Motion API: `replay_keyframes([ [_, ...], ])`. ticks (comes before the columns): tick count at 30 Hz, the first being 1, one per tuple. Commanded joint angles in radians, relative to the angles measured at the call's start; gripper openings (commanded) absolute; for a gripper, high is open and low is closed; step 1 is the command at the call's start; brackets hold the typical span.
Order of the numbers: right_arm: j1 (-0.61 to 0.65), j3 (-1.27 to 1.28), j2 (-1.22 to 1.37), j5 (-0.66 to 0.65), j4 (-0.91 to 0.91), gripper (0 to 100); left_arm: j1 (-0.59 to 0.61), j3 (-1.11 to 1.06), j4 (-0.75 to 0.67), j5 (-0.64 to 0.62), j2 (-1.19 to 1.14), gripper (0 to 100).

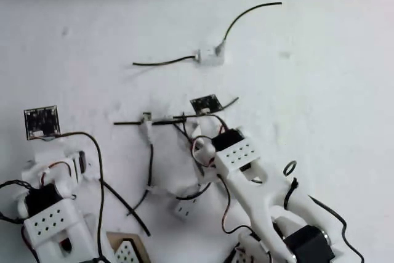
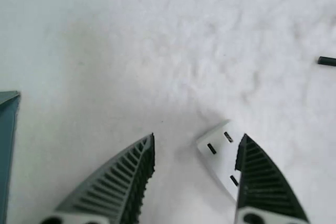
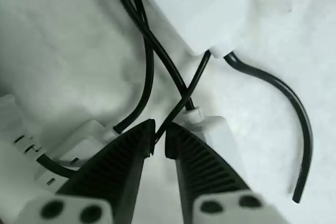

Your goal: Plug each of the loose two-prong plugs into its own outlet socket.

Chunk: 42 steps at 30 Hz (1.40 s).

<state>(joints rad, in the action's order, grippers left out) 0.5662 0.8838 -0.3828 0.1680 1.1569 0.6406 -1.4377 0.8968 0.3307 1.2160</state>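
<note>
Presently the left end effector (image 2: 198,136) is held spread beside a socket (image 2: 220,155); the right end effector (image 3: 160,125) is clamped on a cord (image 3: 184,94).

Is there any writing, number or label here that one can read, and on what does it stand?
No text here can be read.
Left card and middle card: pale specks on black, too small to tell as letters.
White sockets: slots only, no print to be seen.
</note>
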Motion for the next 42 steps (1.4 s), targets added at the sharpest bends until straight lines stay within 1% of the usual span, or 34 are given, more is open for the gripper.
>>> replay_keyframes([
  [1, 0.005, -0.087, -0.015, -0.005, 0.042, 1.7, 0.001, 0.002, -0.018, 0.011, 0.012, 26],
  [4, -0.012, -0.167, -0.015, -0.006, 0.116, 1.7, 0.001, 0.002, -0.018, 0.011, 0.012, 26],
  [6, -0.038, -0.238, -0.016, -0.037, 0.17, 1.7, 0.001, 0.002, -0.018, 0.011, 0.012, 26],
  [9, -0.114, -0.345, -0.016, -0.144, 0.237, 1.7, 0.001, 0.002, -0.018, 0.011, 0.012, 26],
  [12, -0.223, -0.417, -0.016, -0.265, 0.259, 1.7, 0.001, 0.002, -0.018, 0.011, 0.012, 26],
  [15, -0.277, -0.434, -0.016, -0.33, 0.265, 1.7, 0.001, 0.002, -0.018, 0.011, 0.012, 26],
  [16, -0.275, -0.433, -0.013, -0.325, 0.277, 1.7, 0.001, 0.002, -0.018, 0.011, 0.012, 26],
  [19, -0.197, -0.416, -0.01, -0.272, 0.334, 2.6, 0.001, 0.002, -0.018, 0.011, 0.012, 26],
  [20, -0.166, -0.397, -0.015, -0.253, 0.351, 4.9, 0.001, 0.002, -0.018, 0.011, 0.012, 26],
  [22, -0.11, -0.356, -0.015, -0.192, 0.367, 12.8, 0.001, 0.002, -0.018, 0.011, 0.012, 26],
  [24, -0.065, -0.296, -0.015, -0.144, 0.354, 20.1, 0.001, 0.002, -0.018, 0.011, 0.012, 26],
  [25, -0.044, -0.265, -0.015, -0.137, 0.331, 21.9, 0.001, 0.002, -0.018, 0.011, 0.012, 26],
  [29, 0.022, -0.141, -0.005, -0.13, 0.16, 18.4, 0.001, 0.0, -0.018, 0.011, 0.012, 26],
  [33, 0.036, -0.044, -0.005, -0.13, -0.001, 15.4, 0.001, 0.0, -0.018, 0.011, 0.012, 26],
  [38, 0.038, 0.009, -0.004, -0.127, -0.038, 15.5, 0.001, 0.0, -0.018, 0.011, 0.012, 26],
  [42, 0.039, 0.012, -0.004, -0.063, -0.038, 15.2, 0.001, 0.0, -0.018, 0.011, 0.012, 26],
])
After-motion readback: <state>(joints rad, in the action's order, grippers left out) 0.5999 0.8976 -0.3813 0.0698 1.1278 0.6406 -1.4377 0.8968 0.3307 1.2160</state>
